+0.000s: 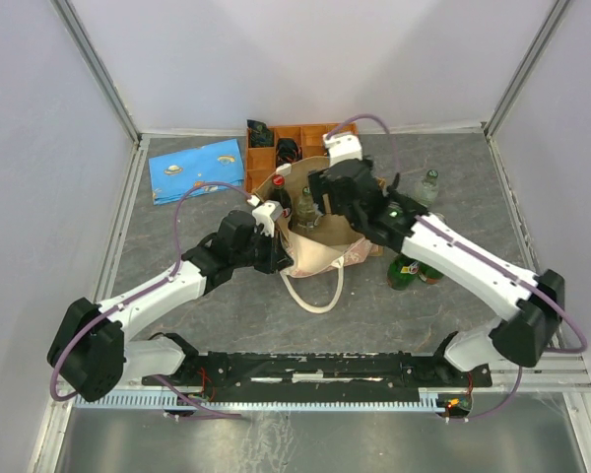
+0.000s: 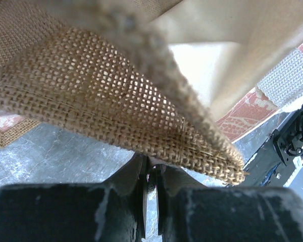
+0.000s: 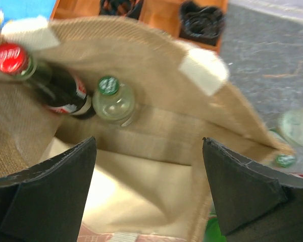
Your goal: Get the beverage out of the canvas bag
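The tan canvas bag [image 1: 325,258] stands open at the table's middle, one cream handle lying toward the front. Inside it are a dark cola bottle with a red cap [image 3: 55,85] and a clear bottle with a green cap [image 3: 112,101], both leaning at the far side. My left gripper [image 1: 279,246] is shut on the bag's left rim; the burlap [image 2: 116,111] is pinched between the fingers of the left gripper [image 2: 152,169]. My right gripper [image 1: 317,200] hangs above the bag's mouth. In the right wrist view the right gripper [image 3: 149,139] is open and empty, nearer than the bottles.
An orange compartmented tray [image 1: 276,148] stands just behind the bag. A blue patterned cloth [image 1: 197,169] lies at the back left. Two green bottles [image 1: 404,271] stand right of the bag under my right arm. A clear bottle [image 1: 428,184] stands at the back right.
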You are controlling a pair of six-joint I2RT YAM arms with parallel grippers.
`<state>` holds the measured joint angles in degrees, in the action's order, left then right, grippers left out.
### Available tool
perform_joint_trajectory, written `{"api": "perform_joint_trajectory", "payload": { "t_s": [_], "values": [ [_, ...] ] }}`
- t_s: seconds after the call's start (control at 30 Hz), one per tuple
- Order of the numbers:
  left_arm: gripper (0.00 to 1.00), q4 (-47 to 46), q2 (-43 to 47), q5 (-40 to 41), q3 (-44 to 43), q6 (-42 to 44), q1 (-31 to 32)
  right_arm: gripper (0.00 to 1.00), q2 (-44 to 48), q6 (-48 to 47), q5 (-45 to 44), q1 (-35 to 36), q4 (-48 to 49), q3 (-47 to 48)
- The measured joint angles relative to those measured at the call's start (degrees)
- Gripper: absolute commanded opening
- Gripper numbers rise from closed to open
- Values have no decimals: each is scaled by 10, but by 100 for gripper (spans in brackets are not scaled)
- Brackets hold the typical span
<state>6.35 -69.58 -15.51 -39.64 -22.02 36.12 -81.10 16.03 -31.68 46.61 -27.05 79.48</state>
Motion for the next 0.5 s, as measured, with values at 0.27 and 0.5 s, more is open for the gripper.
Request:
{"api": "perform_joint_trajectory", "payload": {
  "t_s": [0.27,0.5],
  "values": [
    [3,0,11,5,7,-4,0,93,-87,-3,17,13,19,5],
    [3,4,14,6,7,-7,0,90,-148,8,20,6,64,21]
  ]
}}
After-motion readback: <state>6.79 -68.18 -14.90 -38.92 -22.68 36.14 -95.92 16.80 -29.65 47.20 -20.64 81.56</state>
